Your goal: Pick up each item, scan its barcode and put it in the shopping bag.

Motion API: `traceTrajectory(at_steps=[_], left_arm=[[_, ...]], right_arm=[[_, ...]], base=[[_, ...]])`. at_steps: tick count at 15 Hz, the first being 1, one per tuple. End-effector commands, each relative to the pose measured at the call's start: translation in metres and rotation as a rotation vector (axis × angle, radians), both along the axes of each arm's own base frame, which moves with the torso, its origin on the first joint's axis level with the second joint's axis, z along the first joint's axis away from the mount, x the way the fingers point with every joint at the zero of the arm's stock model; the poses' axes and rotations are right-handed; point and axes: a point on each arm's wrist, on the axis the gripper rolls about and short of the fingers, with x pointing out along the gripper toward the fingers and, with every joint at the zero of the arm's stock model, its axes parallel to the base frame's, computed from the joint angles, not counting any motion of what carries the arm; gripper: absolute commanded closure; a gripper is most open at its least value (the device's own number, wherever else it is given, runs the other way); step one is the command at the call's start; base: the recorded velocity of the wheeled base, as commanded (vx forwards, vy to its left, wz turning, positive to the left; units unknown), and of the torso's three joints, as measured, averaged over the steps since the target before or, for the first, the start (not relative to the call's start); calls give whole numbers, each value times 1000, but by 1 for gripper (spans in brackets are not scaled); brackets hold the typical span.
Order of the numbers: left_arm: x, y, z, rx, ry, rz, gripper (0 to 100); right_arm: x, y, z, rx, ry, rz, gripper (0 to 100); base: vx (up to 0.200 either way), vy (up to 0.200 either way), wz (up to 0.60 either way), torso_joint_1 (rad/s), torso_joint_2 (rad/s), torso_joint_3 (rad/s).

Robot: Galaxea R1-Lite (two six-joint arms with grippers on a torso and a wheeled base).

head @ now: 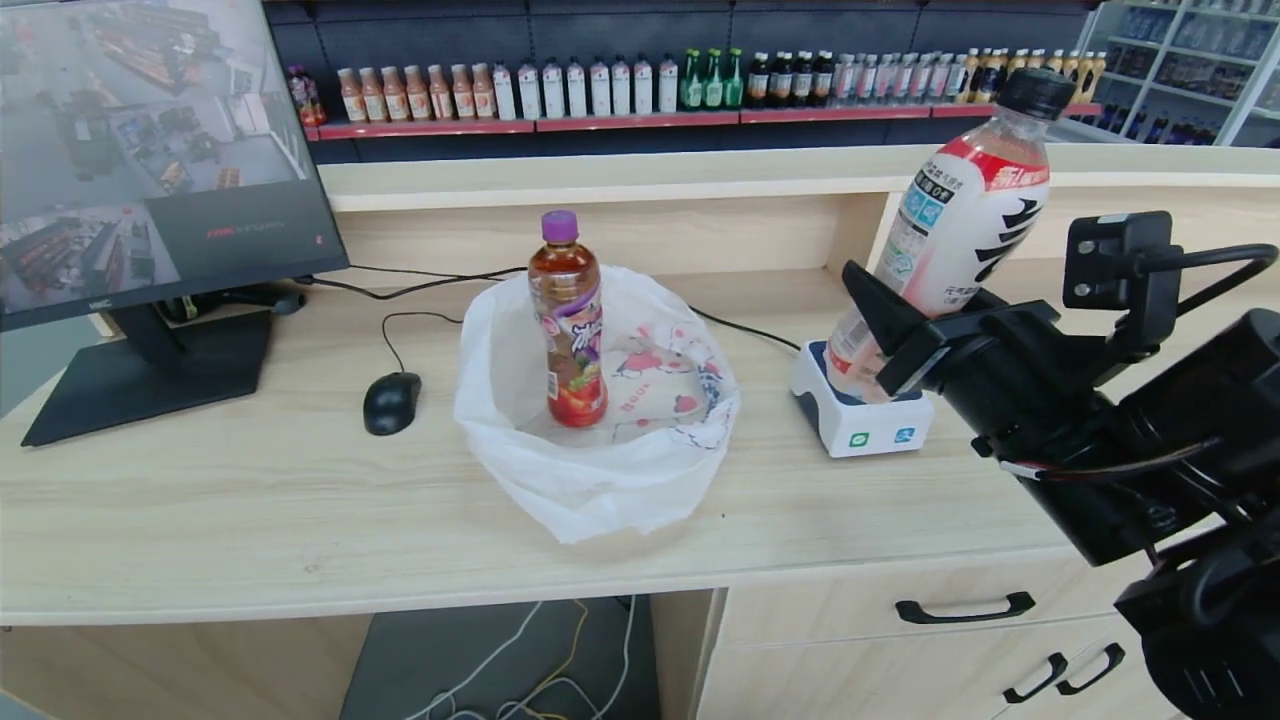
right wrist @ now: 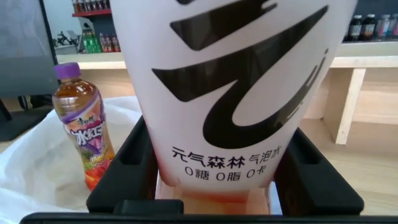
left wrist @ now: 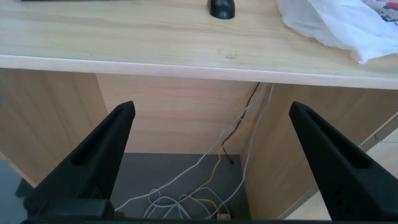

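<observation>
Head view: clamping the tall clear white-labelled plastic bottle [head: 965, 220] low in the right gripper [head: 885, 345], tilting it over the small white scanner box [head: 860, 425]. Judging it stiff, slick and top-heavy, favouring a lower-label hold. Hanging the left gripper [left wrist: 211, 107], fingers spread wide, in front of the pale wooden counter [left wrist: 124, 37].

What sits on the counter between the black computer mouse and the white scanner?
The white shopping bag, with a purple-capped bottle standing in it, lies between the mouse and the scanner, as the head view shows.

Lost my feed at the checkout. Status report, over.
Right gripper shut on white-label bottle, base at scanner. Left gripper open, low before counter. Purple-cap bottle upright in shopping bag. Nothing stands between scanner and bag.
</observation>
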Motion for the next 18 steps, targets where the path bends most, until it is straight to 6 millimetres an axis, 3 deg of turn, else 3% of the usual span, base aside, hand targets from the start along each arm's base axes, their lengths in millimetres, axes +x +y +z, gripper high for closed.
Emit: traceTrajectory(at_steps=[1,2,5,9,18], left_arm=[[0,0,0,0,0,1,0],[0,0,0,-1,-2,1,0],[0,0,0,0,0,1,0],[0,0,0,3,0,1,0],[0,0,0,3,0,1,0]], right_arm=[[2,1,3,7,-12,1,100],[4,3,10,23,-40,1,100],[6,5,3,9,-16,3,100],[10,7,-1,0,-5,5,100],[52,38,-33,-58,34,9,100]], base=[[0,200,0,2,2,-7],[0,200,0,-2,2,2],[0,200,0,1,1,1],[0,0,0,0,0,0],[0,0,0,0,0,0]])
